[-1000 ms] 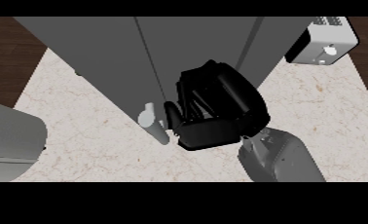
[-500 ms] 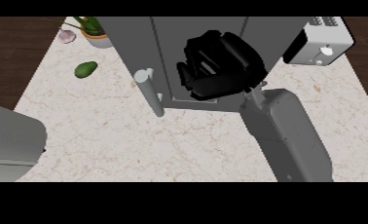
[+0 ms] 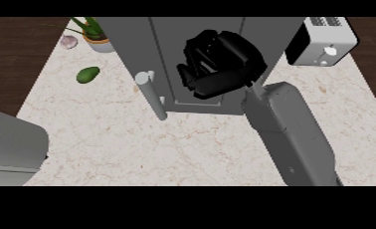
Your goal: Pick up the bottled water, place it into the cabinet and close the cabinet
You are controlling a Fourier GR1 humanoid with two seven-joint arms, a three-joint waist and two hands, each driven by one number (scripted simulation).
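The grey cabinet [image 3: 183,34] stands at the middle back of the counter. Its door carries a long pale handle [image 3: 151,94] at the lower left of its front. My right hand [image 3: 220,73] lies against the cabinet's front, fingers bent and pointing left across the door panel, holding nothing. Its grey forearm comes in from the lower right. No bottled water shows; whatever is inside the cabinet is hidden. Only a grey piece of my left forearm [image 3: 18,148] shows at the lower left edge, without its hand.
A white toaster [image 3: 323,44] stands right of the cabinet. Left of it are a potted plant [image 3: 92,34], a small pinkish bulb [image 3: 68,41] and a green avocado [image 3: 88,74]. The marble counter [image 3: 147,143] ends at dark wood on the far left.
My right hand has moved away from me with the cabinet door, which has swung from partly open to nearly flat against the cabinet. The plant, the avocado and more of the toaster have come into view.
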